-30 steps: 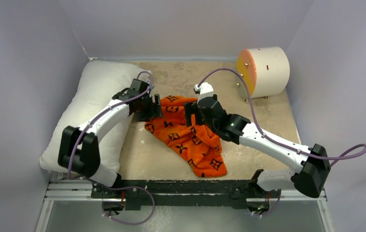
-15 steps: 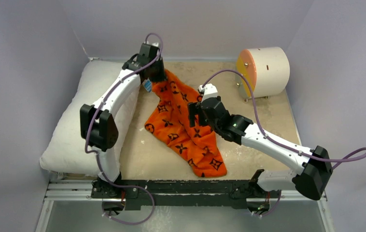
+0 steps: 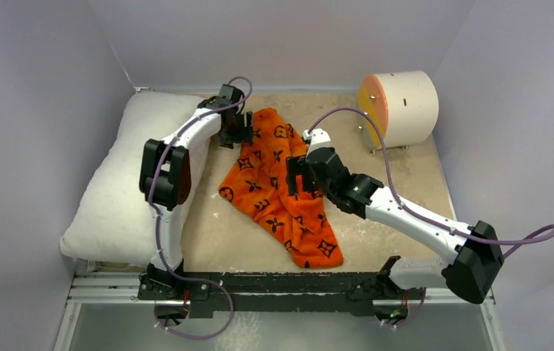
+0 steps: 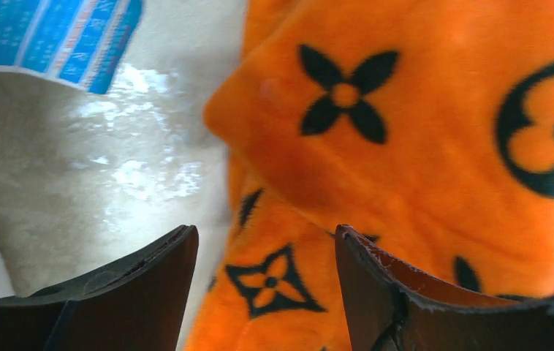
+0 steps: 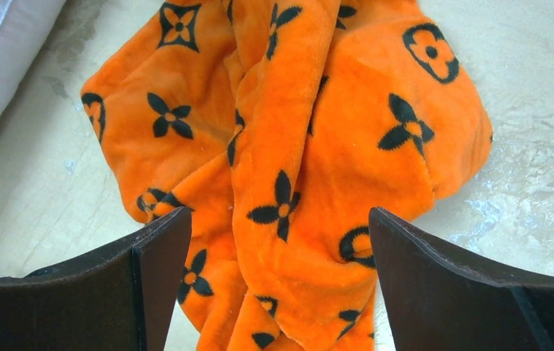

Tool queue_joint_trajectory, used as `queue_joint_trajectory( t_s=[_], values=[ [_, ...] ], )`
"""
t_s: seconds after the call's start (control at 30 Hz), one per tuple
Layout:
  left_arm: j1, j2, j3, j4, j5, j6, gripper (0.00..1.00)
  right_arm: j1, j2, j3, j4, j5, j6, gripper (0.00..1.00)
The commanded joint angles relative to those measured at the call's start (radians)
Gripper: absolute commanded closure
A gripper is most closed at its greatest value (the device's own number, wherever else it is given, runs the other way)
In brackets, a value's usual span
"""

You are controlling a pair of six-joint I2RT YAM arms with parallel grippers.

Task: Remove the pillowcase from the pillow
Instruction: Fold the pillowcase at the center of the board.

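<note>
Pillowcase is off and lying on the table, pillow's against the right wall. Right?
No. The pillow lies against the left wall, not the right; the top view shows it. The rest holds: the pillowcase is off it and lying on the table.

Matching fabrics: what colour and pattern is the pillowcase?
The pillowcase is orange with black flower and circle motifs; clearest in right wrist view.
</note>
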Motion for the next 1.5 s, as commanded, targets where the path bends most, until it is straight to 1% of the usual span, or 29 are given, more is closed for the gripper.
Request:
queue_joint_trajectory(
  t_s=[0.0, 0.1, 0.13, 0.23, 0.27, 0.37, 0.43, 0.53, 0.63, 0.73, 0.83, 0.93, 1.03, 1.1, 1.27, 1.47],
  values=[
    [0.064, -0.145, -0.091, 0.185, 0.044, 0.055, 0.32, -0.008, -0.029, -0.013, 0.047, -0.031, -0.015, 0.08],
    [0.090, -0.139, -0.137, 0.267, 0.098, 0.067, 0.32, -0.011, -0.034, -0.013, 0.049, -0.037, -0.024, 0.08],
    [0.111, -0.125, -0.145, 0.294, 0.145, 0.057, 0.32, -0.012, -0.038, -0.012, 0.049, -0.038, -0.026, 0.08],
    [0.155, -0.077, -0.165, 0.383, 0.276, -0.005, 0.32, -0.012, -0.054, -0.014, 0.043, -0.038, -0.028, 0.08],
    [0.159, -0.068, -0.180, 0.422, 0.296, -0.025, 0.32, -0.012, -0.060, -0.016, 0.039, -0.037, -0.029, 0.08],
    [0.163, -0.070, -0.258, 0.599, 0.365, -0.114, 0.32, -0.014, -0.080, -0.026, 0.030, -0.031, -0.028, 0.08],
    [0.163, -0.066, -0.307, 0.703, 0.401, -0.173, 0.32, -0.017, -0.087, -0.032, 0.025, -0.028, -0.026, 0.08],
    [0.164, -0.053, -0.351, 0.790, 0.399, -0.233, 0.32, -0.018, -0.093, -0.031, 0.014, -0.026, -0.019, 0.08],
    [0.166, -0.038, -0.384, 0.833, 0.395, -0.283, 0.33, -0.018, -0.101, -0.031, 0.008, -0.023, -0.016, 0.08],
    [0.166, -0.037, -0.412, 0.842, 0.365, -0.296, 0.33, -0.020, -0.099, -0.031, 0.010, -0.022, -0.019, 0.08],
    [0.168, -0.041, -0.424, 0.809, 0.318, -0.276, 0.33, -0.020, -0.090, -0.026, 0.010, -0.025, -0.021, 0.08],
    [0.173, -0.045, -0.419, 0.713, 0.258, -0.233, 0.33, -0.022, -0.087, -0.026, 0.013, -0.028, -0.022, 0.08],
    [0.182, -0.052, -0.445, 0.685, 0.244, -0.222, 0.33, -0.022, -0.086, -0.027, 0.014, -0.026, -0.025, 0.08],
    [0.186, -0.055, -0.472, 0.718, 0.273, -0.239, 0.33, -0.021, -0.086, -0.029, 0.014, -0.027, -0.022, 0.08],
    [0.186, -0.046, -0.549, 0.949, 0.371, -0.366, 0.33, -0.022, -0.086, -0.032, 0.012, -0.027, -0.021, 0.08],
    [0.185, -0.021, -0.589, 1.068, 0.421, -0.474, 0.34, -0.022, -0.086, -0.028, 0.006, -0.021, -0.018, 0.08]
  ],
)
